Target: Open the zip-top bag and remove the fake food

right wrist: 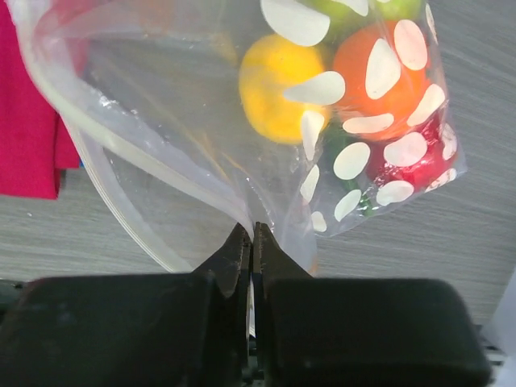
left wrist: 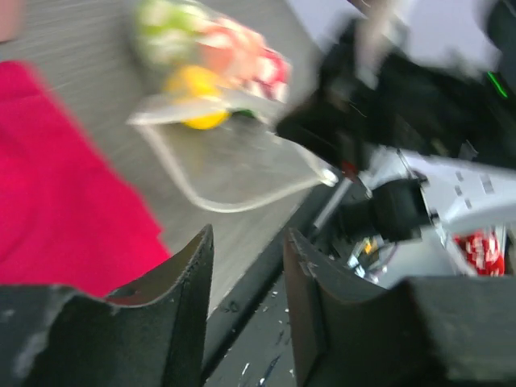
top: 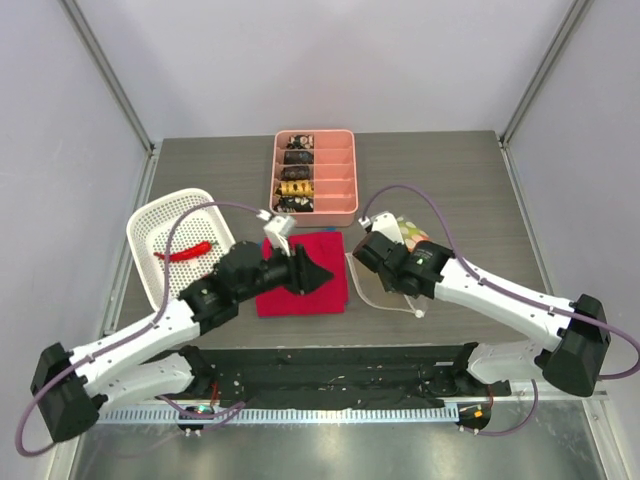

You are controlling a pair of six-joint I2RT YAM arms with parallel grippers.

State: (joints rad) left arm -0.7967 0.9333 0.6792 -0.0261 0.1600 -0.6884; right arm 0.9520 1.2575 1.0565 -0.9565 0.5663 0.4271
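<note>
Your right gripper (right wrist: 251, 246) pinched tight on zip-top bag (right wrist: 161, 105) film; fake food (right wrist: 270, 97) inside, just beyond tips. Your left gripper (left wrist: 246, 274) part-open, empty, bag ahead.

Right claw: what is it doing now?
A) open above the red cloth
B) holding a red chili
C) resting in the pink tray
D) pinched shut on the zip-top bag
D: the right claw is closed on the clear film of the zip-top bag.

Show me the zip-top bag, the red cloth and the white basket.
zip-top bag (right wrist: 161, 105): right wrist view, clear wall near mouth
red cloth (top: 305, 300): top view, near edge
white basket (top: 160, 222): top view, lattice floor
</note>
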